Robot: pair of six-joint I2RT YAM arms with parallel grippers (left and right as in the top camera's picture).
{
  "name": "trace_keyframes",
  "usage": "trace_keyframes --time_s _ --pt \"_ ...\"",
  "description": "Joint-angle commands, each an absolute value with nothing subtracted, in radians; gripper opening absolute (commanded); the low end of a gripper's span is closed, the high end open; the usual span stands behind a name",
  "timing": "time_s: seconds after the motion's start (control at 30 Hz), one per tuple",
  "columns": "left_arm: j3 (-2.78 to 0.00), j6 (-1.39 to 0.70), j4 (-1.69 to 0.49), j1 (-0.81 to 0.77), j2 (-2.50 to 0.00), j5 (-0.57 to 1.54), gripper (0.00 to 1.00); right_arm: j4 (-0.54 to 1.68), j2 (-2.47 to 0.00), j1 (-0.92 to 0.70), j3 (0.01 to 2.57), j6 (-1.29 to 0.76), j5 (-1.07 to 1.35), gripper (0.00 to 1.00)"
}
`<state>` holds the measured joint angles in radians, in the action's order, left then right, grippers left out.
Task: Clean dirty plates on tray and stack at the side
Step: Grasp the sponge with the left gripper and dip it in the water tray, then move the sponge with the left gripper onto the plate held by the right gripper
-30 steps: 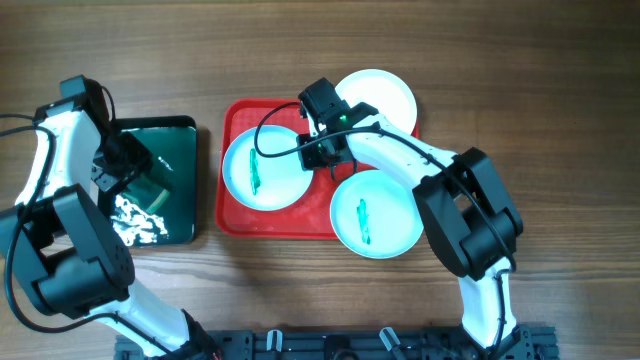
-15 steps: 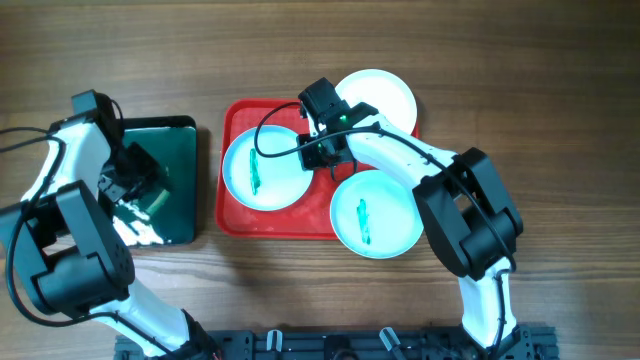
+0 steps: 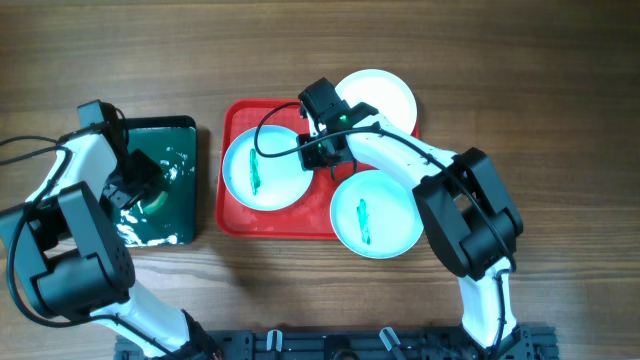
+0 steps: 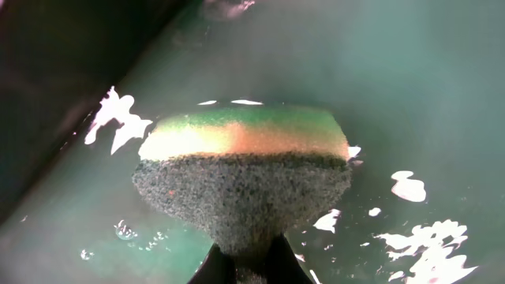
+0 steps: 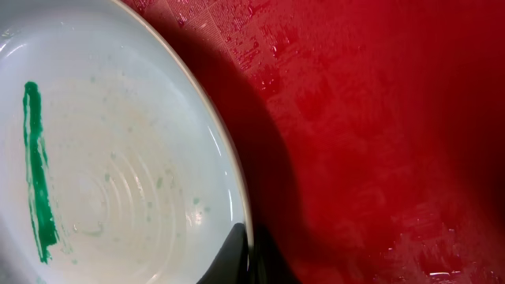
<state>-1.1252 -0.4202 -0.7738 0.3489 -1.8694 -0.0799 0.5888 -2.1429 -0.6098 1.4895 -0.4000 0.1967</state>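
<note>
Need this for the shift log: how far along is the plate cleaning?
Looks done: one plain white plate at the red tray's far corner. In hand: the right gripper pinches the left smeared plate's rim; the left gripper holds a sponge over the green tray. Left: wiping that plate and the near smeared plate, then stacking.

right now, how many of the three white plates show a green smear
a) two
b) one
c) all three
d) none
A: the left plate and the lower right plate each carry a green streak, while the upper right plate is plain white.
</note>
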Motion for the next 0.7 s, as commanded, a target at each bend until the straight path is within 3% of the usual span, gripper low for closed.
trace_keyframes --time_s 0.0,0.3,0.67 --pt "-1.157 -0.377 -0.842 0.350 -1.853 -0.033 0.04 0.595 -2.184 -0.611 1.497 -0.395 0.157 0.04" --pt "-1.354 -0.212 -0.976 0.284 -1.702 0.108 0.04 0.599 -2.183 -0.587 1.497 -0.384 0.231 0.04" --pt "-1.354 -0.107 -0.892 -0.043 -1.760 0.141 0.04 0.618 -2.183 -0.538 1.497 -0.314 0.394 0.04"
